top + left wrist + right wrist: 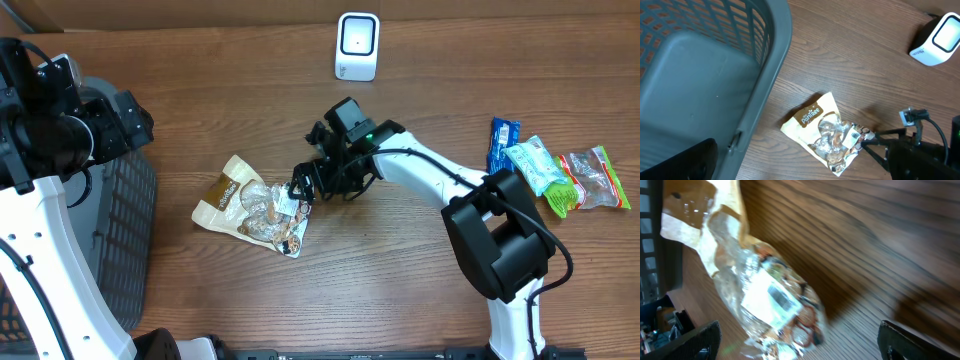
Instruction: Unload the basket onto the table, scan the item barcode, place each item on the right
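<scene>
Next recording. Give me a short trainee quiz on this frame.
1. True or false: the right hand is clamped shut on the crumpled brown-and-clear plastic snack bag.
2. Which lies nearest the grey plastic mesh basket? A) white box-shaped barcode scanner B) the snack bag C) blue foil wrapper
3. Fill in: the bag's white label faces ___.
Key: 1 false, fingers spread; 2 B; 3 up.

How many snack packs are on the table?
4. A brown pouch lies mid-table by the right gripper; a blue bar, a green pack and a red pack lie near the right edge. Others may be hidden.
</scene>
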### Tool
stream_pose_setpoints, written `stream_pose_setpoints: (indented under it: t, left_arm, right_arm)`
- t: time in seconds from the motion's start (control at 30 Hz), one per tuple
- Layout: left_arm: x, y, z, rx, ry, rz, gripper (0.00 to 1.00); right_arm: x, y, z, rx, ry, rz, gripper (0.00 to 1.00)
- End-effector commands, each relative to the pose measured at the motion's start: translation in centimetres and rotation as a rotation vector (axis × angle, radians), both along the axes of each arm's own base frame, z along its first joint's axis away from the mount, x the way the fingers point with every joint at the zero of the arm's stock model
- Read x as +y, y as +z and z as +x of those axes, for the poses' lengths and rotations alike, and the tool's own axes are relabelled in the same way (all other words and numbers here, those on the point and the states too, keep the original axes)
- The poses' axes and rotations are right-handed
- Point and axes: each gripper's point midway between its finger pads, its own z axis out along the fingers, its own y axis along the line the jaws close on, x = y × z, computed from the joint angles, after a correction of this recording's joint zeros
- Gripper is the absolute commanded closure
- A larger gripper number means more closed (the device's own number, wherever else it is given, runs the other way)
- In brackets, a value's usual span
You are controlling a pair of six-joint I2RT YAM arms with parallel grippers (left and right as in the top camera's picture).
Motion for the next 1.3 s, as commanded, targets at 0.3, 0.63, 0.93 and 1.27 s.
stream_pose_setpoints:
  t: [0.3,0.63,0.93,1.27]
  left_arm:
    - [-0.3,0.9,-0.1,-0.030,0.006,-0.005,0.00]
    - [-0.3,0.9,-0.1,-0.030,0.006,-0.006,0.01]
    - [-0.3,0.9,-0.1,-0.030,0.006,-0.006,0.00]
    - [-0.3,0.9,-0.1,-0.030,0.006,-0.005,0.00]
  right_arm:
    - [1.9,-1.6,0.1,0.029,-0.177,-0.093,0.27]
    - [1.6,-2.7,-0.6,0.105,-0.218,-0.114,0.96]
    - [-3.0,1.4,1.8,-0.081,-0.032,-0.135,0.96]
    - [-15.2,1.3,10.2,-0.446,-0.082,-0.627,0.27]
